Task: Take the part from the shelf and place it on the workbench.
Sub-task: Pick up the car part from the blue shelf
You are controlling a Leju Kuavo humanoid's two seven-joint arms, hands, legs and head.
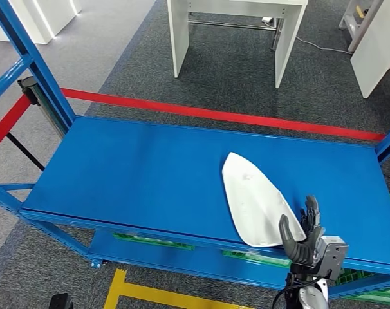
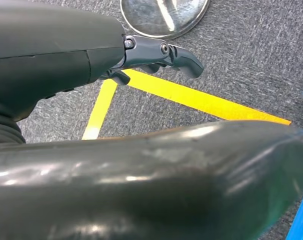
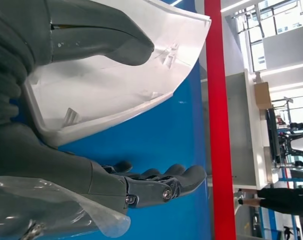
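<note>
1. We are seeing the part, a white teardrop-shaped shell, lying on the blue shelf toward its right end, with its broad end at the front edge and its point aimed at the back.
2. The right hand is reaching the broad end at the front edge. In the right wrist view the thumb is lying over the part's hollow inner face and the fingers are stretching outside the rim. They are straddling the edge, but we cannot tell whether they are clamping yet.
3. The left hand is hanging over grey floor and yellow tape, fingers loose, holding nothing.
4. We are judging the part as thin moulded plastic: light, fairly stiff, smooth and likely slippery, with small ribs inside that could snap if squeezed hard.
5. We are judging the broad-end rim as the best hold, thumb inside and fingers underneath. The long pointed end will be levering down, so the pinch wants to be firm and deep.
6. The lift off the shelf is not yet done.
</note>
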